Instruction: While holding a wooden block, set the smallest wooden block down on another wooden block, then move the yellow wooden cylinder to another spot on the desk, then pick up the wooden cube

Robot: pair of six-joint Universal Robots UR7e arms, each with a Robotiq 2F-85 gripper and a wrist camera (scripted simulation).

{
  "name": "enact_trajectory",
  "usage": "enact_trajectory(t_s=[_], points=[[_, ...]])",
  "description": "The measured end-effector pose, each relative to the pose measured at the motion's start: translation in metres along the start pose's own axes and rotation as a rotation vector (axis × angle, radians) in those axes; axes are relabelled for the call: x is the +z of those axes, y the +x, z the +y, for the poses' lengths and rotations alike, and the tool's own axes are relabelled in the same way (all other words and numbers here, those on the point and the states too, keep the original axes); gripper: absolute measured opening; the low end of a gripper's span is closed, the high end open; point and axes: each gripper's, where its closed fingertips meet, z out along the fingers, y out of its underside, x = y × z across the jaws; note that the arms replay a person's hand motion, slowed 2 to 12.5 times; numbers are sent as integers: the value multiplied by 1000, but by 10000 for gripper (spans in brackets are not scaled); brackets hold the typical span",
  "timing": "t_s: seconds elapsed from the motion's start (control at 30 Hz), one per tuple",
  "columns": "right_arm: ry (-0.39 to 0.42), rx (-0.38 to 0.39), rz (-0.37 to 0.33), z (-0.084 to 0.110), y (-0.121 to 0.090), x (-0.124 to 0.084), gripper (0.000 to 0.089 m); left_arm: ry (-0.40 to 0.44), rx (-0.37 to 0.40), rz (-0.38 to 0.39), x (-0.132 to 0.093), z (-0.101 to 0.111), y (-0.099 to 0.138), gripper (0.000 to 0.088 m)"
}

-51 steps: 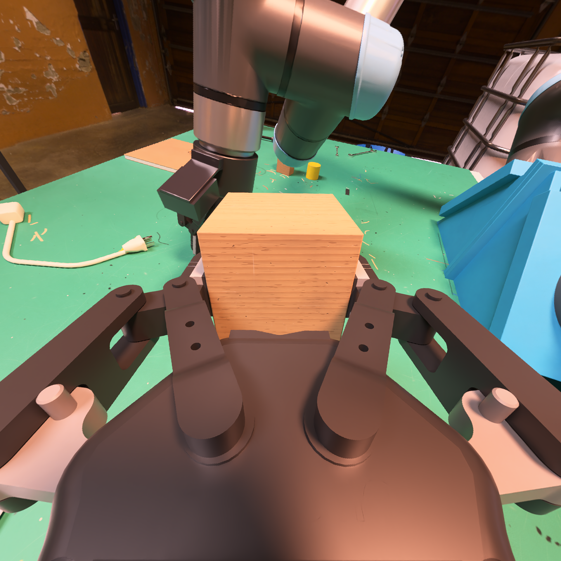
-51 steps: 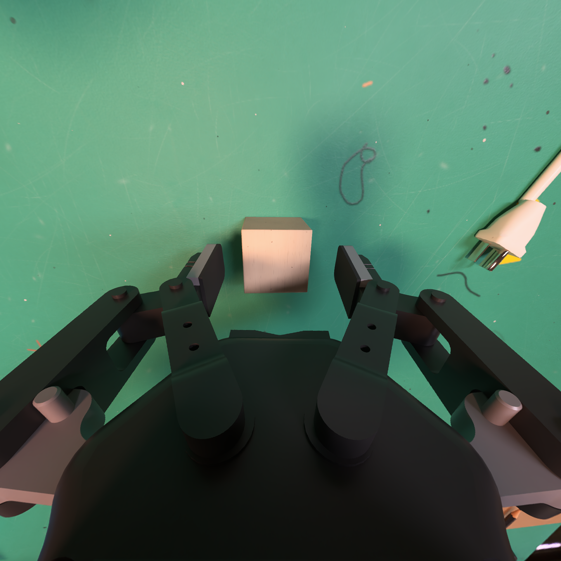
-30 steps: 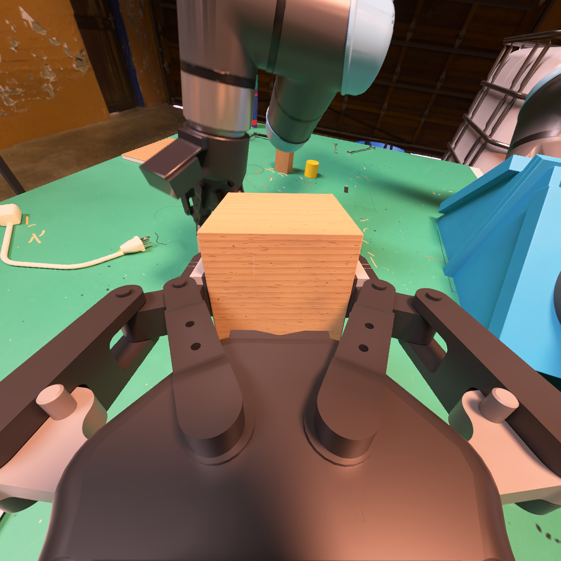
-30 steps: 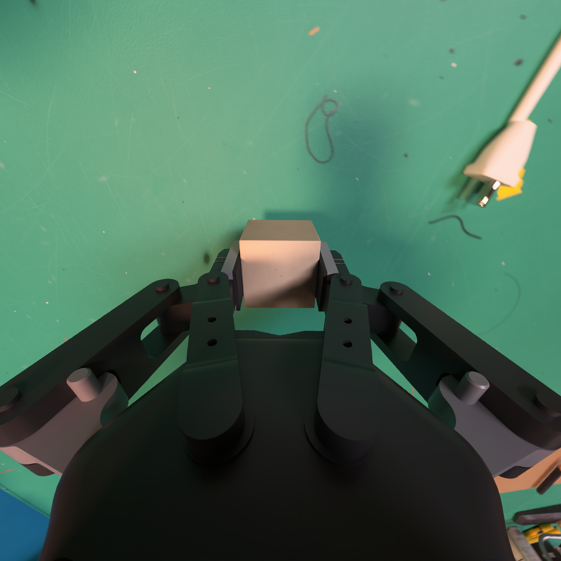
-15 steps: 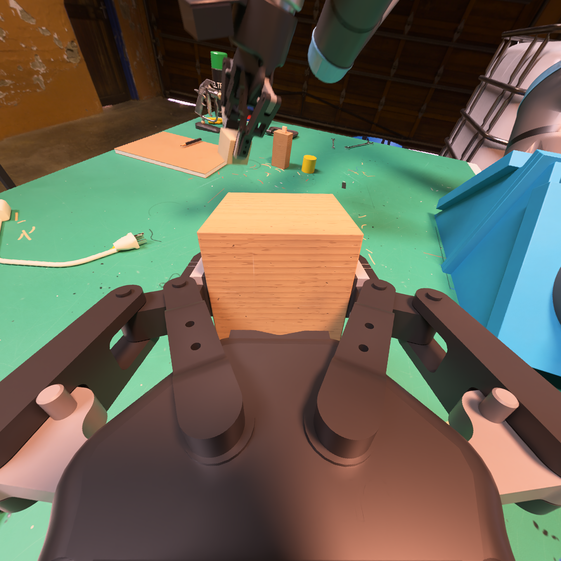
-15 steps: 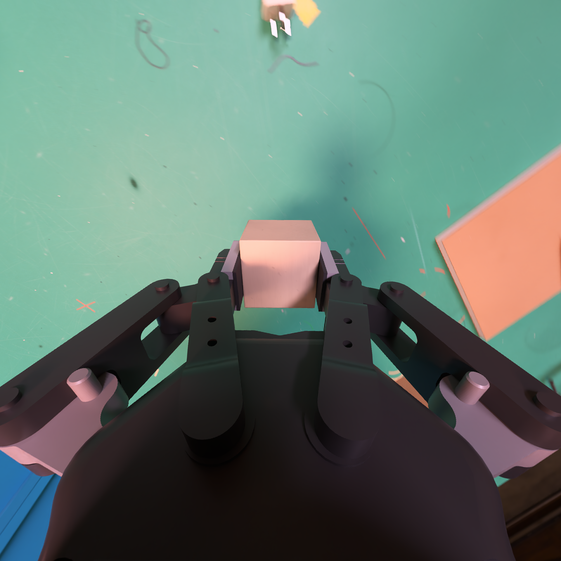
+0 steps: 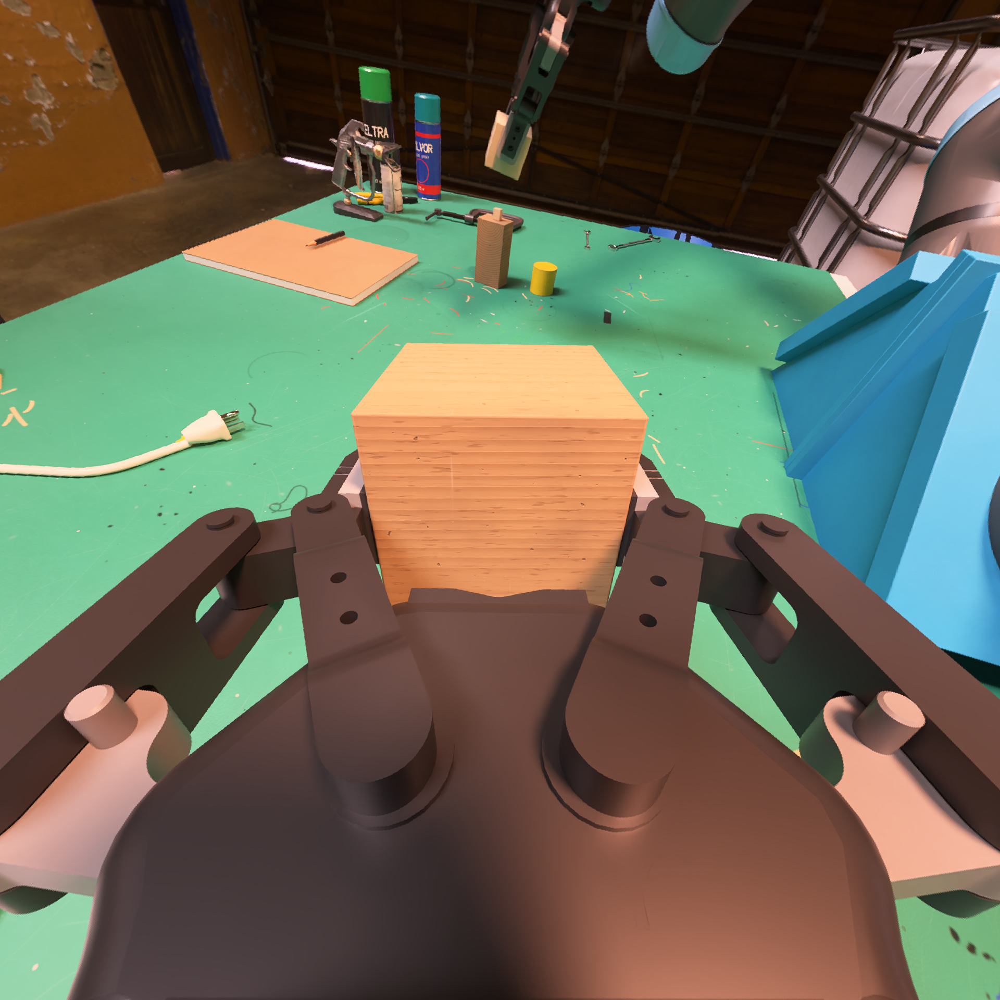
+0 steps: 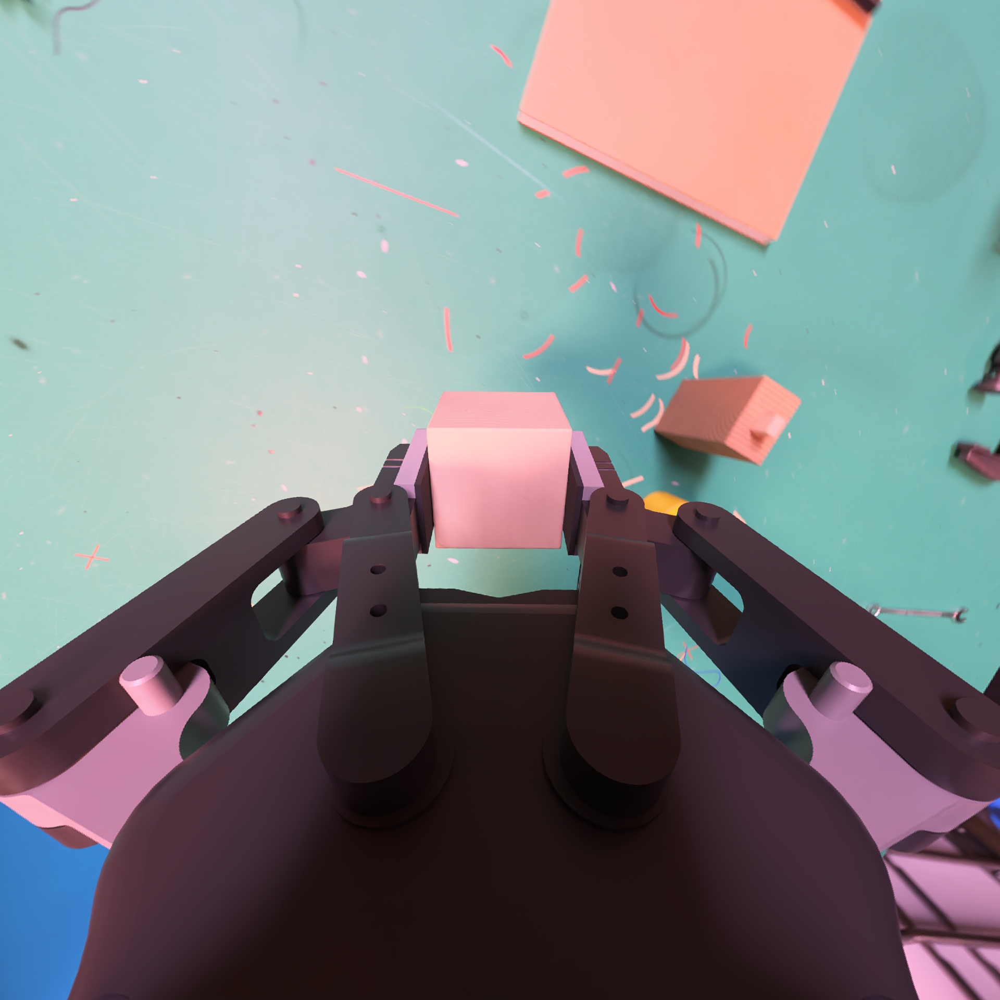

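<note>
My left gripper (image 7: 498, 487) is shut on a large wooden cube (image 7: 498, 460) and holds it above the green desk (image 7: 162, 352). My right gripper (image 8: 498, 476) is shut on the small pale wooden block (image 8: 498, 476) and holds it high over the desk; it also shows in the left wrist view (image 7: 506, 143). A tall wooden block with a peg on top (image 7: 492, 249) stands at the far side, right of the small block in the right wrist view (image 8: 725, 416). The yellow cylinder (image 7: 543, 278) stands beside it; the right fingers mostly hide it (image 8: 663, 502).
An orange pad (image 7: 303, 260) with a pencil lies at the back left (image 8: 692, 108). Two spray cans (image 7: 400, 135) and a spray gun stand at the far edge. A blue housing (image 7: 893, 433) stands on the right. A white plug and cord (image 7: 162, 449) lie on the left. Wrenches (image 7: 627, 243) lie at the back.
My right gripper closed on the small block, lifted it and carried it up and toward the far side near the tall block. My left gripper has kept hold of the large cube.
</note>
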Motion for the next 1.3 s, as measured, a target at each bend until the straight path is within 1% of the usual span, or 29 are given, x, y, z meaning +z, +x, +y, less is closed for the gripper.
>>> enact_trajectory(t_s=[0.1,0.2,0.33,0.47,0.67,0.9,1.1,1.3], points=[[-8,80,14,20,24,1,383,-5,2,3,2,1,1,624],[-14,152,13,37,44,6,383,-10,3,7,4,1,2,624],[-30,227,-8,58,60,19,383,-15,5,11,8,1,4,624],[-48,280,-21,74,71,36,383,-24,6,15,11,3,7,624],[-65,318,-29,88,78,64,383,-38,13,19,14,5,10,624],[-62,347,-26,96,81,91,383,-49,19,20,16,7,11,624],[-46,372,-25,101,83,108,383,-50,16,24,18,7,12,624],[-36,391,-34,106,82,121,383,-54,13,26,19,9,11,624]])
